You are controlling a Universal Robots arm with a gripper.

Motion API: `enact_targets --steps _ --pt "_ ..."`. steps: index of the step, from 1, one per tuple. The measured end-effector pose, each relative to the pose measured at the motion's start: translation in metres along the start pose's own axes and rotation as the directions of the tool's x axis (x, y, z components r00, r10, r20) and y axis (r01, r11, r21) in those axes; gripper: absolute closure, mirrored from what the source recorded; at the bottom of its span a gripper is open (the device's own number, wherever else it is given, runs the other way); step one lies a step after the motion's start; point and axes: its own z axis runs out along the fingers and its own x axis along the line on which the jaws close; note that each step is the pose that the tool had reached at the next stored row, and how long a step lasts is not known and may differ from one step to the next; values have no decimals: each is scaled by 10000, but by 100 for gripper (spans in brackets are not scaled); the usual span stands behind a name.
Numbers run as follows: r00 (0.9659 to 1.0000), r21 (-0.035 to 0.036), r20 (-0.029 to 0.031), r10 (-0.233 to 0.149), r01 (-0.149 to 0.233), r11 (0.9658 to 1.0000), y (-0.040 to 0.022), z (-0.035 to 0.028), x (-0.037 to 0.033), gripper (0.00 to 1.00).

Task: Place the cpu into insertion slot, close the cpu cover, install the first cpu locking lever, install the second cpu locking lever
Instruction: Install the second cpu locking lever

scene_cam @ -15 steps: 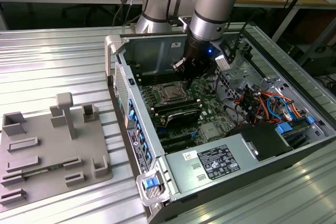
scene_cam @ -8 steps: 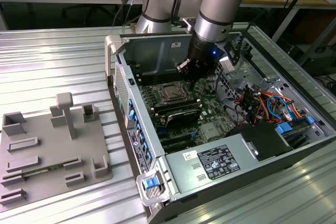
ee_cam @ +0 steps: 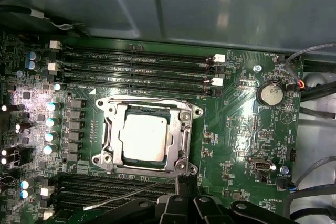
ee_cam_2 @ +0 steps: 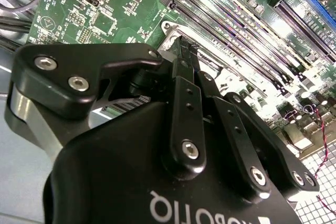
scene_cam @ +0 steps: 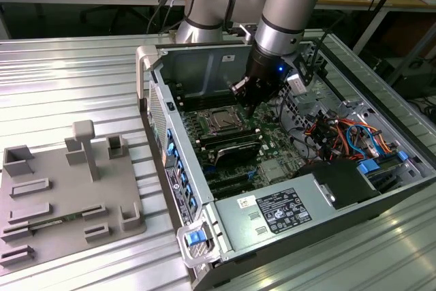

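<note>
Cpu (ee_cam: 145, 138) seated, just beside pincer (ee_cam: 186, 181)

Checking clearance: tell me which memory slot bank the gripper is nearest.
The bank crossed by the thin lever, beside the gripper; the other lies beyond the cpu.

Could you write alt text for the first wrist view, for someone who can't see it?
A silver cpu sits in the insertion slot on a green motherboard, with the cpu cover closed around it. The black gripper hangs beside the socket's edge.
</note>
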Motion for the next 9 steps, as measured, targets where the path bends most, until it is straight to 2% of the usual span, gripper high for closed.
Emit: enact_targets --steps 7,8,9 --pt "10000 0 0 0 0 10000 -1 0 -1 89" --pt "10000 18 -1 -2 2 10000 -2 -6 -2 89" --pt "10000 150 -14 -1 2 9999 -7 -13 -1 89"
